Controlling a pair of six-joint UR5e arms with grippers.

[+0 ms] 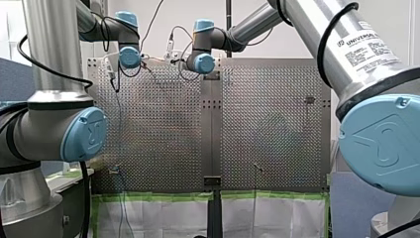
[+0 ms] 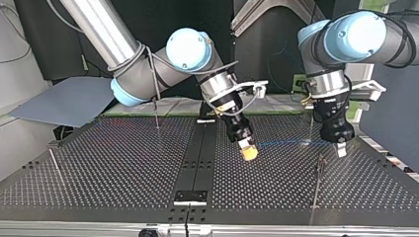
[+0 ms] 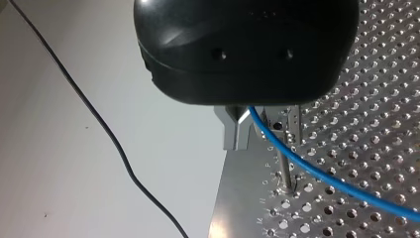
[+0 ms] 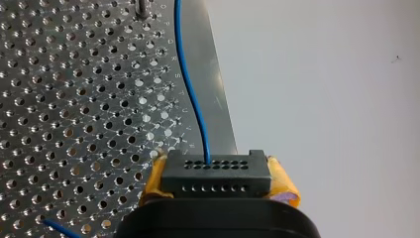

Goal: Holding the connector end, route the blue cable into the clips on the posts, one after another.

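My right gripper [image 4: 216, 184] has its yellow pads [image 4: 282, 184] shut on the black connector [image 4: 213, 168]. The blue cable [image 4: 190, 94] leaves the connector and runs ahead over the perforated plate toward a post [image 4: 141, 8]. In the top view my right gripper [image 2: 248, 152] hangs near the middle, and the blue cable [image 2: 281, 143] stretches from it to my left gripper [image 2: 341, 148]. In the left wrist view my left gripper [image 3: 245, 131] is shut, and the blue cable [image 3: 317, 171] comes out from between its metal fingers beside a clip post [image 3: 285, 171].
Thin posts stand on the perforated table [image 2: 123, 163]: one post [image 2: 319, 170] just in front of my left gripper, another post [image 2: 157, 113] at the far side, a third post [image 2: 54, 163] at the top view's left. A black wire [image 3: 99, 124] hangs off the table's edge.
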